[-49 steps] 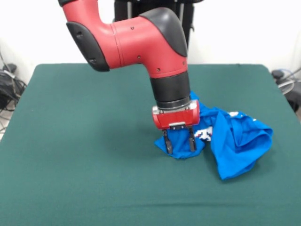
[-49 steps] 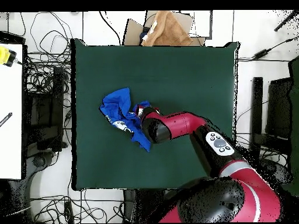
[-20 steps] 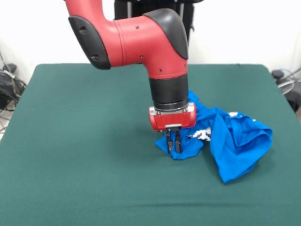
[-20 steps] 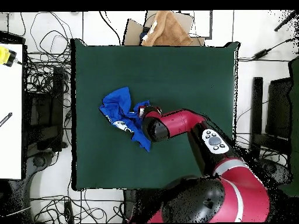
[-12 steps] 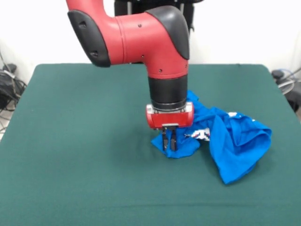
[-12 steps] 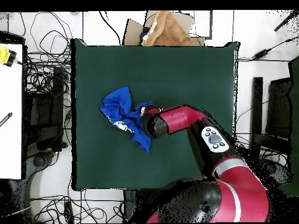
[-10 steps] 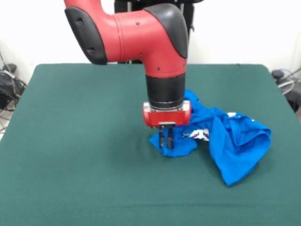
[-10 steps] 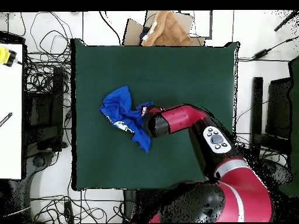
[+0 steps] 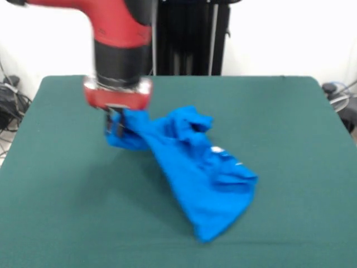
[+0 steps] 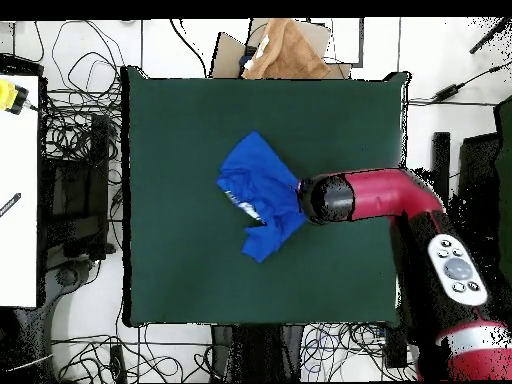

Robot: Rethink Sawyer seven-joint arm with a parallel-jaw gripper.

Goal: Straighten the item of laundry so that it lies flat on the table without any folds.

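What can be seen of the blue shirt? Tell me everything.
The shirt is bright blue cloth with bits of white print showing. It is crumpled and folded, stretched from the gripper, which is shut on one end, down to a bunched end resting on the green table. It lies near the table's middle.

There is one blue shirt (image 9: 192,167), one green surface (image 9: 290,139), one red arm (image 10: 385,195) with one pincer (image 9: 115,124), and one brown cloth (image 10: 285,48) on one cardboard sheet (image 10: 228,50).
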